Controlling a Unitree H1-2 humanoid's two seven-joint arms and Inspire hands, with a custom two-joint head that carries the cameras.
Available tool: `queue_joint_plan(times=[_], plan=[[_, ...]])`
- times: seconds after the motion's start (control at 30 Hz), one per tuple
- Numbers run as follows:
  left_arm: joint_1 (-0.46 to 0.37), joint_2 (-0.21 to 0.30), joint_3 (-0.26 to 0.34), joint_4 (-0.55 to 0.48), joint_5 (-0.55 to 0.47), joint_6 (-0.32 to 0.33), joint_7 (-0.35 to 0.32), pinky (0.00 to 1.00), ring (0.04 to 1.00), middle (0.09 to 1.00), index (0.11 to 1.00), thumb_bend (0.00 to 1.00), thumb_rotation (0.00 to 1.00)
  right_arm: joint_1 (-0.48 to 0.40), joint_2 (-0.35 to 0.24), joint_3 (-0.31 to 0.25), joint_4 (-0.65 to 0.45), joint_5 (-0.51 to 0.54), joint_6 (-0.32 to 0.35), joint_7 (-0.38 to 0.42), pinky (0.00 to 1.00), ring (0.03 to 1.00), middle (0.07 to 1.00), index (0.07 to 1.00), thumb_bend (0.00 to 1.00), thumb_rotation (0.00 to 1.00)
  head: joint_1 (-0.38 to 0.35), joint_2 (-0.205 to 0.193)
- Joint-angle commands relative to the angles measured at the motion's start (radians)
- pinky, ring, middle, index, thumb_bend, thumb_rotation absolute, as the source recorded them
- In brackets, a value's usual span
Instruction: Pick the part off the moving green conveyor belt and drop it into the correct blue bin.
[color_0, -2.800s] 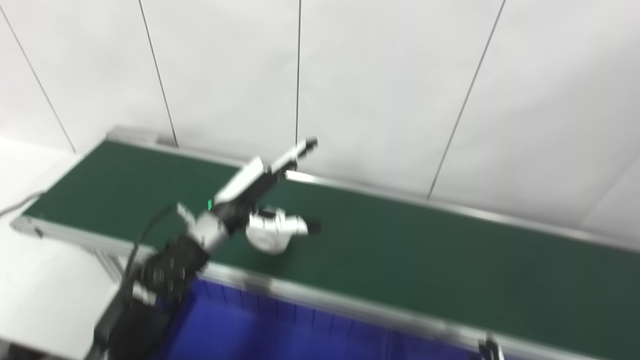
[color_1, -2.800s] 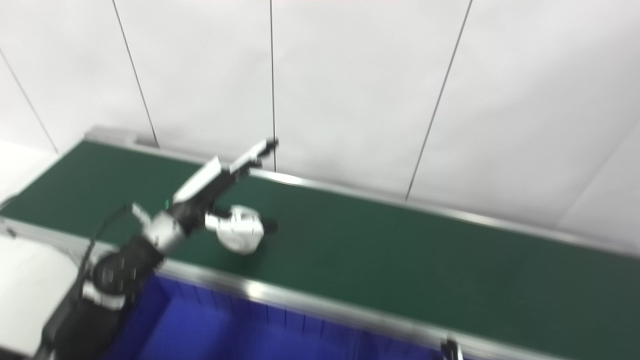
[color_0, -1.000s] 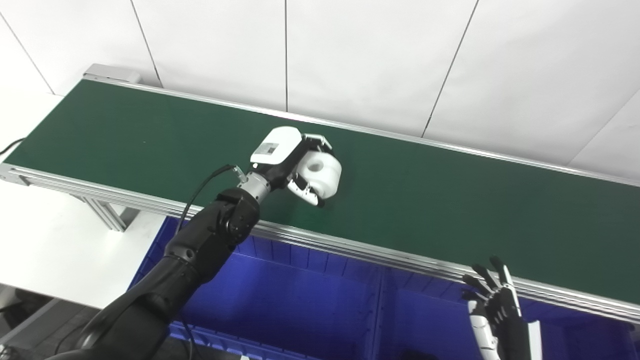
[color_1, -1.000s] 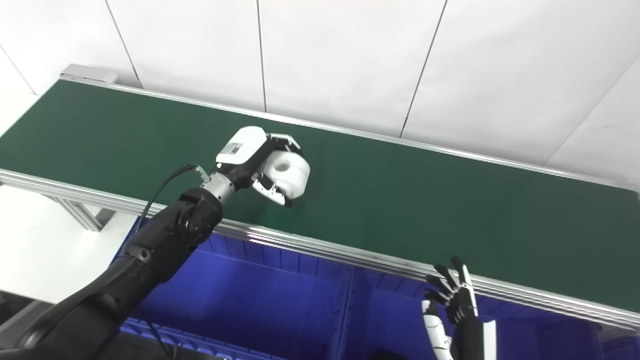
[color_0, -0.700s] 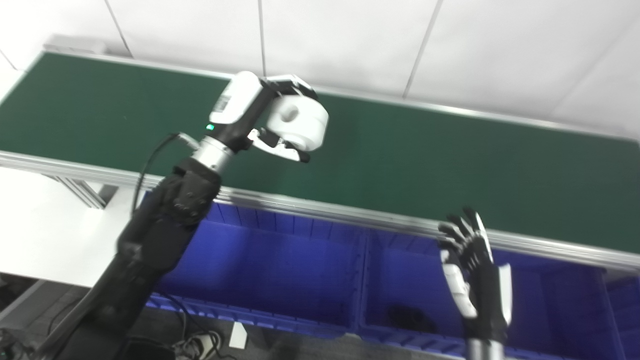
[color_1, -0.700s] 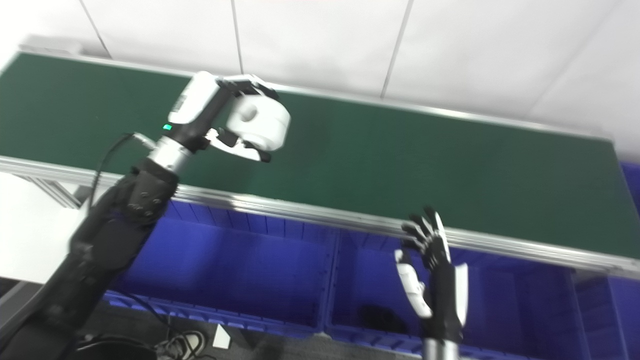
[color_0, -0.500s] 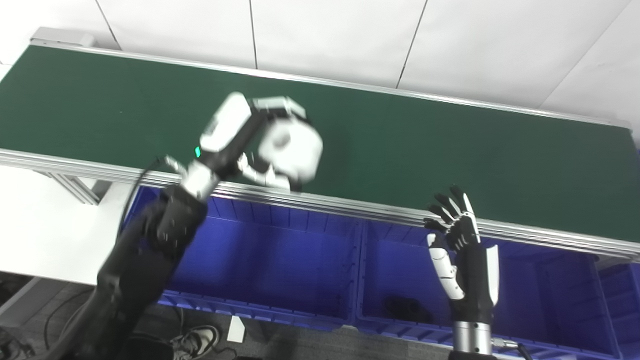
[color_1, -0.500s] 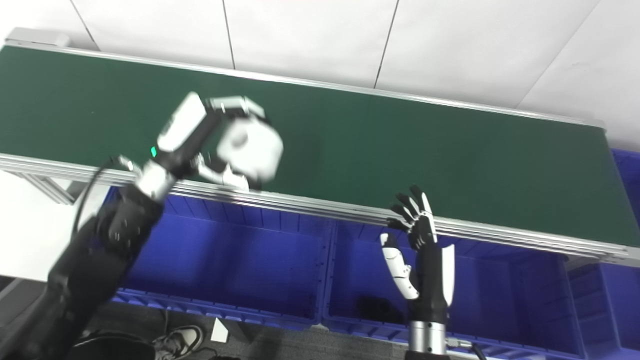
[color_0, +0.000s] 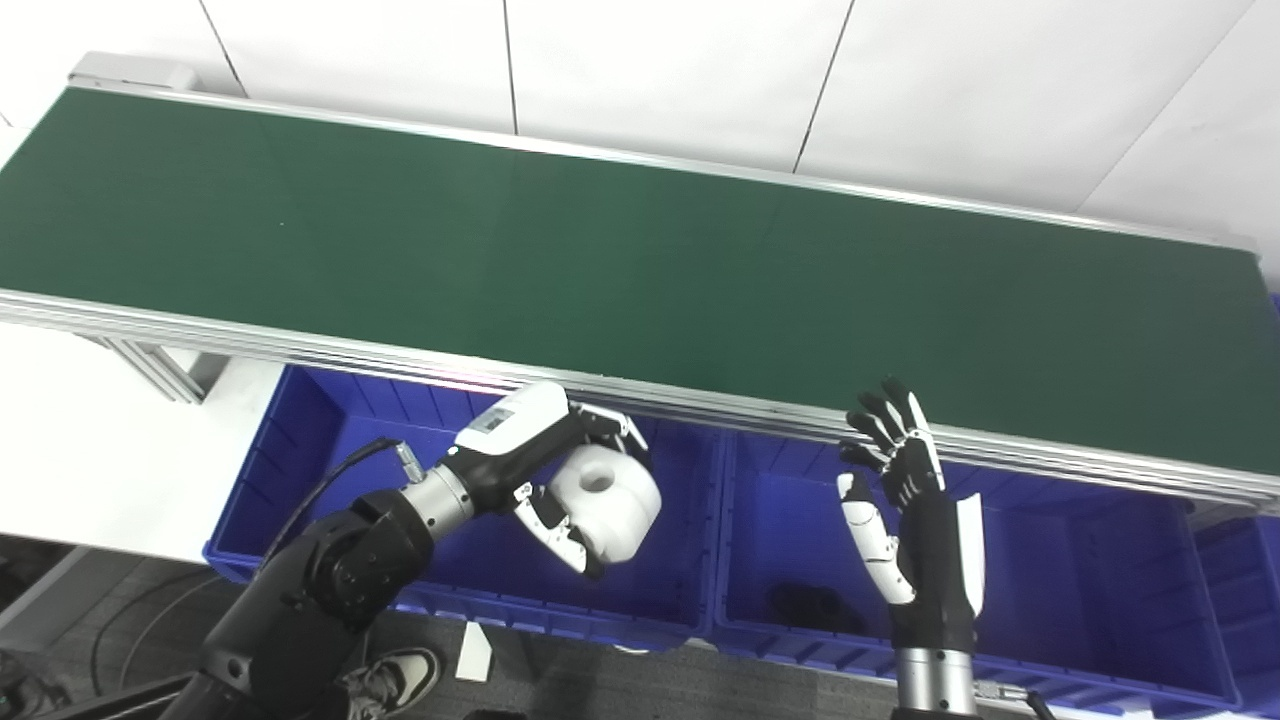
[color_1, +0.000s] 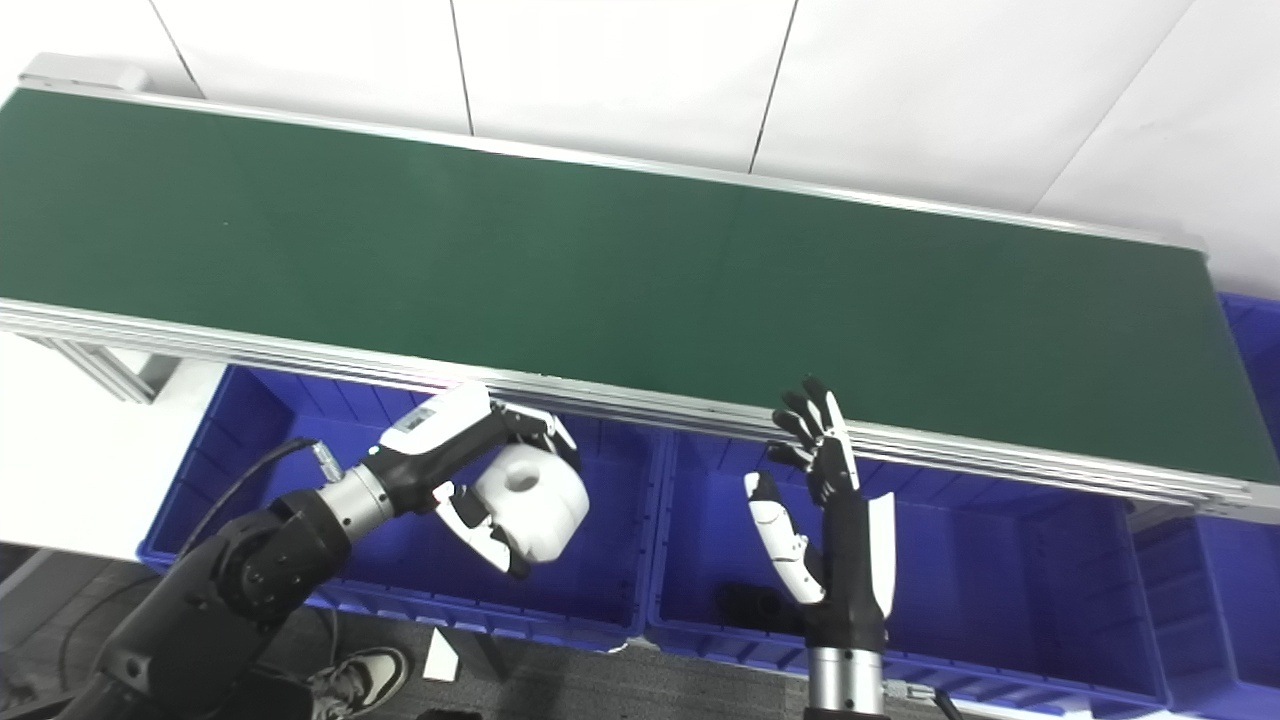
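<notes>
My left hand (color_0: 530, 455) is shut on a white round part (color_0: 608, 500) with a hole in its top and holds it above the left blue bin (color_0: 290, 450). The hand and part also show in the right eye view (color_1: 450, 450), part (color_1: 535, 510). The green conveyor belt (color_0: 640, 260) runs across the picture with nothing on it. My right hand (color_0: 905, 500) is open, fingers spread and upright, over the middle blue bin (color_0: 1080, 580).
A dark object (color_0: 810, 605) lies on the floor of the middle bin. A third blue bin (color_1: 1250, 330) shows at the right edge. The belt's aluminium frame (color_0: 640, 395) borders the bins. A shoe (color_0: 395, 675) and cables lie on the floor below.
My left hand has carried the white part off the belt, toward me and down over the left bin. The camera tilted down. The right hand stays open over the middle bin.
</notes>
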Motion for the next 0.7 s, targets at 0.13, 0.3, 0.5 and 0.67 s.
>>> queue_joint_plan(times=[0.13, 0.3, 0.5, 0.67], plan=[[-0.047, -0.007, -0.014, -0.045, 0.068, 0.159, -0.086, 0.61, 0.673, 0.739, 0.702, 0.58, 0.03, 0.000, -0.005, -0.007, -0.054, 0.004, 0.023, 0.029, 0.73, 0.849, 0.895, 0.951, 0.65, 0.81, 0.022, 0.000], [-0.051, -0.014, -0.018, -0.055, 0.084, 0.226, -0.115, 0.76, 0.850, 0.907, 0.901, 0.63, 0.18, 0.003, -0.010, -0.012, -0.055, 0.013, 0.025, 0.043, 0.74, 0.853, 0.897, 0.951, 0.67, 0.81, 0.025, -0.002], [-0.048, -0.013, -0.015, -0.069, 0.074, 0.228, -0.114, 0.92, 0.991, 0.997, 0.996, 0.70, 0.38, 0.002, -0.013, -0.015, -0.052, 0.010, 0.022, 0.054, 0.75, 0.857, 0.900, 0.954, 0.67, 0.83, 0.030, -0.006], [0.010, -0.062, 0.055, -0.154, -0.143, 0.230, -0.131, 0.94, 1.000, 1.000, 1.000, 0.75, 0.50, 0.012, -0.018, -0.016, -0.064, 0.004, 0.043, 0.070, 0.76, 0.861, 0.900, 0.954, 0.66, 0.83, 0.007, -0.013]])
